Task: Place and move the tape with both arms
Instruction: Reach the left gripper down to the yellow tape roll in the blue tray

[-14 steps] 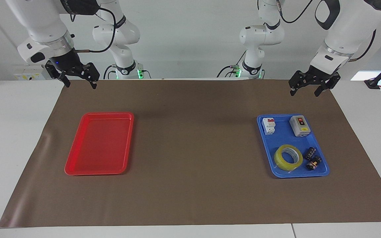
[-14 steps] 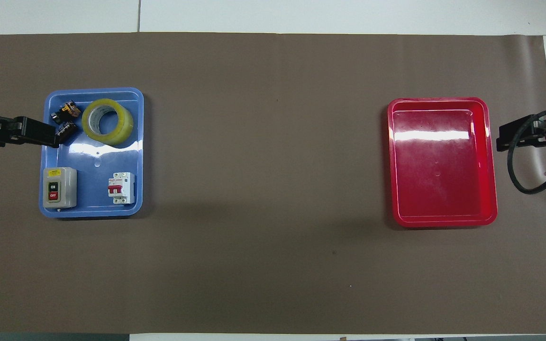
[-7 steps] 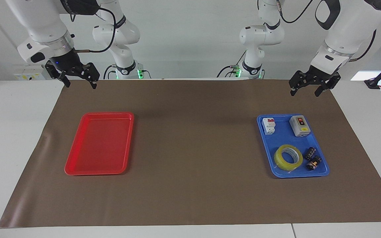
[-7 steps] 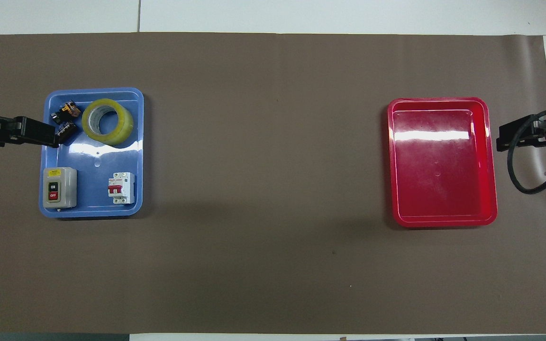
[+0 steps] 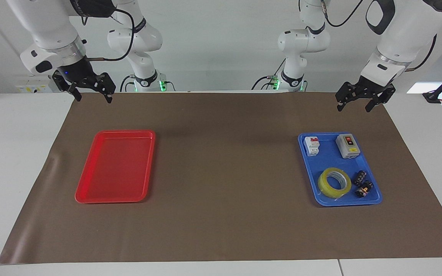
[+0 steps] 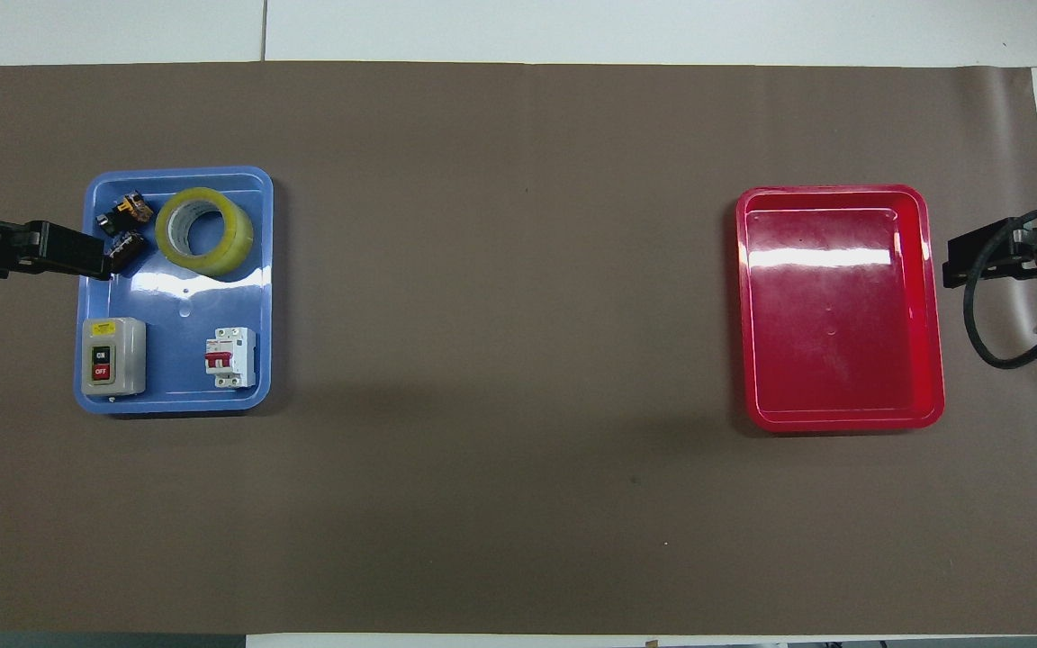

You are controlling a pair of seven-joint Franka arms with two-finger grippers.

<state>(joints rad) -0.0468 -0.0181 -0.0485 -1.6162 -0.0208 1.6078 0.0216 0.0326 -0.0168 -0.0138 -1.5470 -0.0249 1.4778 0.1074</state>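
Okay: tape (image 5: 334,183) lies in blue tray (image 5: 325,202), diagonally across from grey switch box (image 6: 112,356) marked ON/OFF. Left gripper (image 5: 353,104) and right gripper (image 5: 93,97) hang raised, both spread wide, holding nothing.

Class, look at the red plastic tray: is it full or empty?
Empty. In both views the red plastic tray shows only its bare, shiny floor; the roll of yellow translucent tape lies in the blue plastic tray.

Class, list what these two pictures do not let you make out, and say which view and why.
- Left gripper, overhead view: cut off by the picture's edge.
- Right gripper, overhead view: cut off by the edge, crossed by its cable.
- Two black parts in the blue tray beside the tape: too small to identify in either view.
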